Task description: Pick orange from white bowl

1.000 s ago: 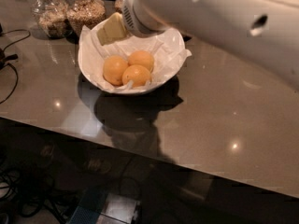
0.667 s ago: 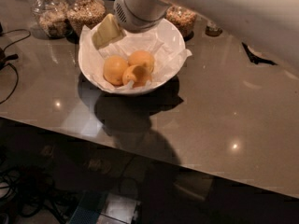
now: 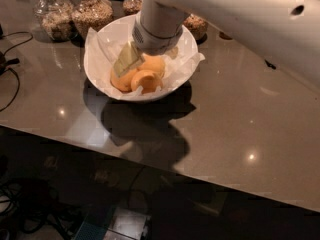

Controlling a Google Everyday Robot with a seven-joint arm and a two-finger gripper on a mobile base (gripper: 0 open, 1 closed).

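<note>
The white bowl [image 3: 100, 59], lined with crumpled white paper, stands on the grey table near its back edge. Three oranges lie together in it: one at the left [image 3: 121, 80], one at the front [image 3: 147, 80] and one behind [image 3: 154, 64]. My gripper [image 3: 129, 60] hangs from the thick white arm [image 3: 156, 24] and reaches down into the bowl. Its pale tip lies on top of the left orange, against the back one. The arm hides the bowl's back middle part.
Several glass jars of grain [image 3: 91, 13] stand in a row behind the bowl, one at the far left [image 3: 54, 15] and one at the right [image 3: 196, 26]. Black cables [image 3: 11, 64] lie at the table's left. The table's front edge [image 3: 150, 166] runs below, with dark floor clutter under it.
The gripper has come down from the bowl's back left rim into the bowl, onto the oranges. The arm has come lower over the bowl. The oranges have not visibly moved.
</note>
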